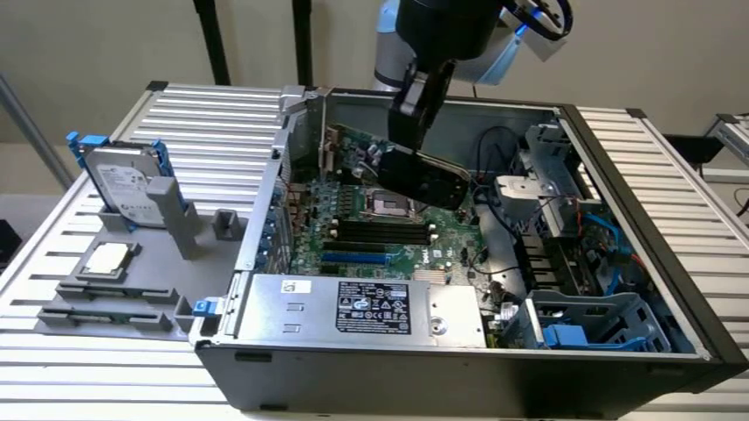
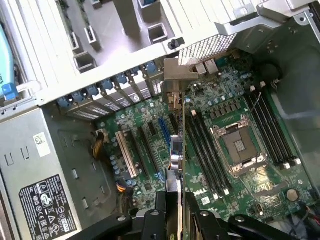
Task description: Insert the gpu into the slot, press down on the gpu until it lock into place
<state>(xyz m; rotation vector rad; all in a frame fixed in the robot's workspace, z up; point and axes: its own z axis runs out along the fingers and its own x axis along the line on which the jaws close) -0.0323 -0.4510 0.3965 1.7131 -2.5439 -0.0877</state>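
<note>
The gpu (image 1: 424,178), a black card with a green board edge, hangs tilted above the motherboard (image 1: 351,232) inside the open computer case. My gripper (image 1: 412,118) is shut on its upper edge. In the wrist view the gpu (image 2: 175,155) appears edge-on, clamped between my fingers (image 2: 200,218), with its metal bracket (image 2: 175,82) near the case's rear wall. The card is off the board and not seated. A blue slot (image 2: 163,131) lies on the board just beside the card's edge, and it also shows in the exterior view (image 1: 351,260).
The CPU socket (image 2: 240,147) and black memory slots (image 2: 202,155) lie beside the card. A power supply (image 1: 363,307) fills the case's near side, with cables and a drive cage (image 1: 585,320) toward the exterior view's right. A hard drive in a blue bracket (image 1: 123,184) stands outside the case.
</note>
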